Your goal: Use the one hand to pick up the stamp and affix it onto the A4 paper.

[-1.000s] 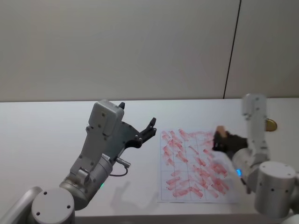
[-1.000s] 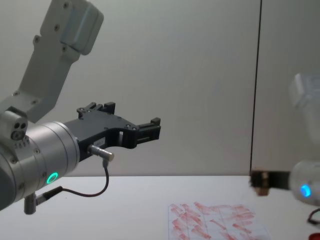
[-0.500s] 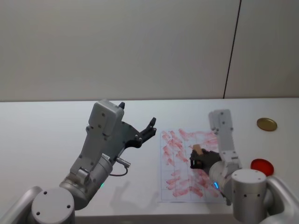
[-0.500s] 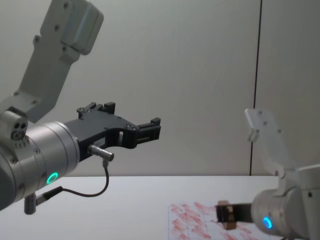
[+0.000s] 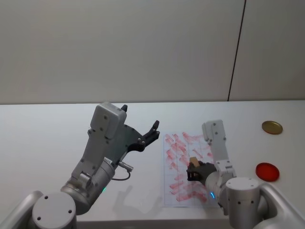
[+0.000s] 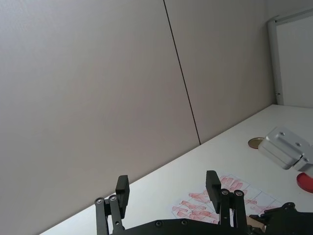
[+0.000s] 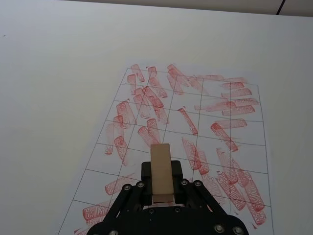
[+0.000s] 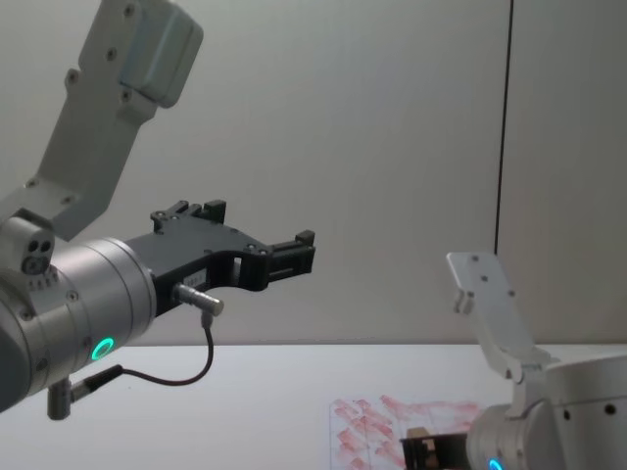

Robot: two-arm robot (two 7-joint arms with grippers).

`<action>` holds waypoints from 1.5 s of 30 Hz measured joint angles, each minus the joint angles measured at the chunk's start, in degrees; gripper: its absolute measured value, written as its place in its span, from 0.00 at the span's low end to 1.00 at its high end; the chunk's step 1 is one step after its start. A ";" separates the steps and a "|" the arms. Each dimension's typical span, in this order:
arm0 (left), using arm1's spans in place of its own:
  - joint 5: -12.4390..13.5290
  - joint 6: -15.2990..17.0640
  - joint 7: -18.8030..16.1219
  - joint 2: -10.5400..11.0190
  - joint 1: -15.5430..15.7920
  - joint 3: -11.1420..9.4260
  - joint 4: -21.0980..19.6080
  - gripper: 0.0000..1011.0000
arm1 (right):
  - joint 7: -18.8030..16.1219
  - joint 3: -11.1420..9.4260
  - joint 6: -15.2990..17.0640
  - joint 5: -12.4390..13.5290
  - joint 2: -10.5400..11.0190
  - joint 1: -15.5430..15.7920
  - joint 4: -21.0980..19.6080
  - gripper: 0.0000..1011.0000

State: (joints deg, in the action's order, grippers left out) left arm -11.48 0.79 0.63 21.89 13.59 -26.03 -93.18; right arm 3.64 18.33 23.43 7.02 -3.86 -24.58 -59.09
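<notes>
The right pincer [image 5: 192, 168] is clamped on the stamp [image 5: 194, 161], with a finger pressed to each side of the tan block. The block juts past the fingertips over the middle of the A4 paper [image 5: 174, 143] on the counter [image 5: 47, 129]; whether its end touches the sheet cannot be told. The left pincer [image 5: 140, 119] hangs spread wide and empty above the counter, left of the sheet.
</notes>
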 joint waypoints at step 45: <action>0.00 0.00 0.00 0.00 0.00 0.00 0.00 0.98 | -2.35 -1.08 -3.05 1.70 -2.65 -5.70 13.26 0.22</action>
State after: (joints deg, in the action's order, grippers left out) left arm -11.48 0.79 0.63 21.89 13.59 -26.02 -93.18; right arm 1.29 17.25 20.39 8.71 -6.50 -30.27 -45.83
